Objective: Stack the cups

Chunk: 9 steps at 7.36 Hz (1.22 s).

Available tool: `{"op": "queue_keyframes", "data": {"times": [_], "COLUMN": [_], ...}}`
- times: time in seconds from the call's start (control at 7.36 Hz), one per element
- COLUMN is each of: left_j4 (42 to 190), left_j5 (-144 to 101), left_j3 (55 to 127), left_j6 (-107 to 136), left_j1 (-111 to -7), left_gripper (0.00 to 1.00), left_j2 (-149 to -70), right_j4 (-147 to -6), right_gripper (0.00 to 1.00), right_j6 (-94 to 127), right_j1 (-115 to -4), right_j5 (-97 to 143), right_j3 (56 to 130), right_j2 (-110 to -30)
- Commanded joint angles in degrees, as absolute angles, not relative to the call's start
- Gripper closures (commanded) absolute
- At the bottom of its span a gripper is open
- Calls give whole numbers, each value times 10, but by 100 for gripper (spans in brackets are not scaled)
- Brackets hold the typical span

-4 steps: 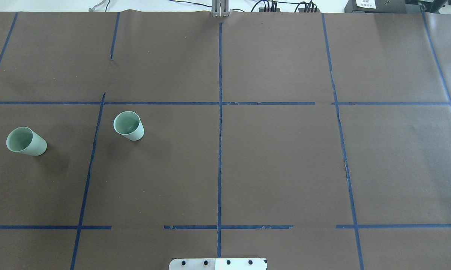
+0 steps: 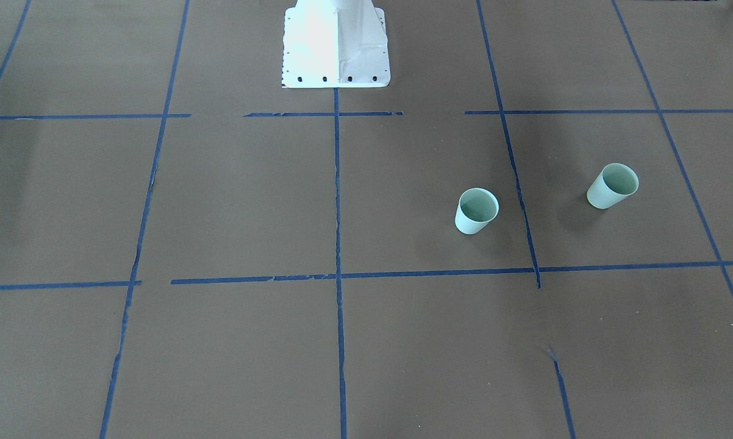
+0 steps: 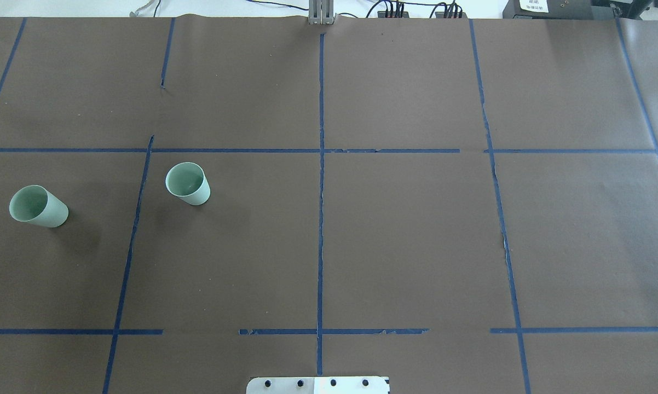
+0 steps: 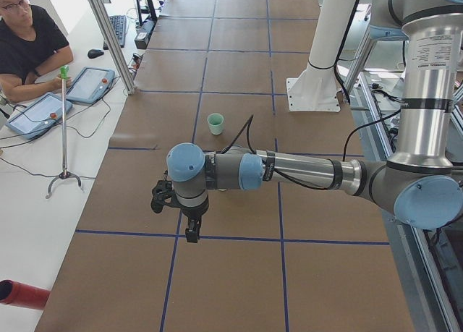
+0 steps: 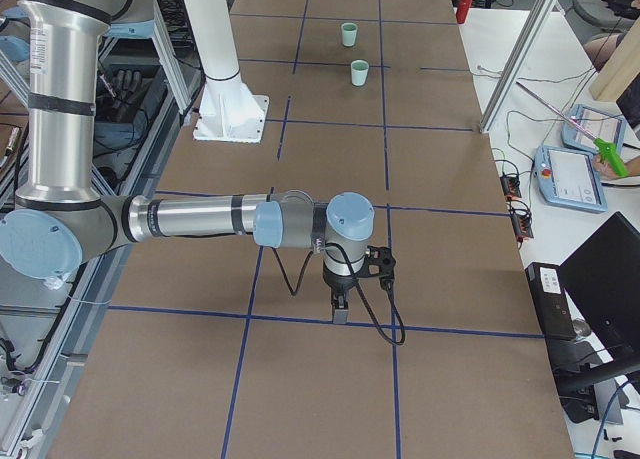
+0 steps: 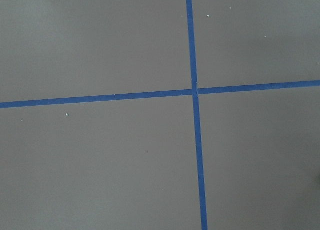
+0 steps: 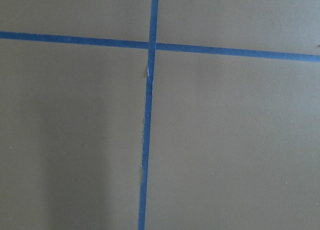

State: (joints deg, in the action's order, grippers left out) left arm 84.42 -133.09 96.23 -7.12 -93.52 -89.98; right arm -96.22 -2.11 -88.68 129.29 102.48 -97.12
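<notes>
Two pale mint-green cups stand upright and apart on the brown table's left half. In the overhead view one cup (image 3: 188, 184) stands nearer the middle and the other cup (image 3: 38, 206) near the left edge. The front view shows them as the inner cup (image 2: 477, 211) and the outer cup (image 2: 612, 186). Both are empty. My left gripper (image 4: 189, 234) shows only in the left side view, hanging above the table, so I cannot tell whether it is open or shut. My right gripper (image 5: 340, 314) shows only in the right side view, far from the cups, and I cannot tell its state either.
Blue tape lines (image 3: 321, 219) divide the brown paper into a grid. The white robot base plate (image 2: 336, 42) sits at the robot's table edge. An operator (image 4: 29, 43) with tablets sits across the table, beside a thin stand (image 4: 64, 129).
</notes>
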Motion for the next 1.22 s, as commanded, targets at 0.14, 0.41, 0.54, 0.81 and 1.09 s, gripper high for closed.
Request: {"op": "queue_keyframes", "data": {"times": [0.14, 0.41, 0.54, 0.81, 1.09], "left_j4": [883, 890, 944, 1041, 1051], "left_j5": [-1332, -1332, -1332, -1332, -1332], "left_j3": [963, 967, 970, 969, 970], "left_j6": [-69, -8, 93, 266, 304], "left_j1": [-934, -898, -841, -772, -726], "left_gripper": [0, 0, 0, 0, 0], "left_j2": [-893, -896, -896, -894, -893], "right_j4": [-962, -962, -962, -962, -962], "right_gripper": [0, 0, 0, 0, 0], "right_j6": [-21, -21, -21, -21, -21], "right_j1": [-887, -887, -887, -887, -887], "right_j5": [1293, 1293, 1293, 1293, 1292], "right_j3": [1025, 1025, 1025, 1025, 1025], "right_j2": [-971, -971, -971, -971, -971]}}
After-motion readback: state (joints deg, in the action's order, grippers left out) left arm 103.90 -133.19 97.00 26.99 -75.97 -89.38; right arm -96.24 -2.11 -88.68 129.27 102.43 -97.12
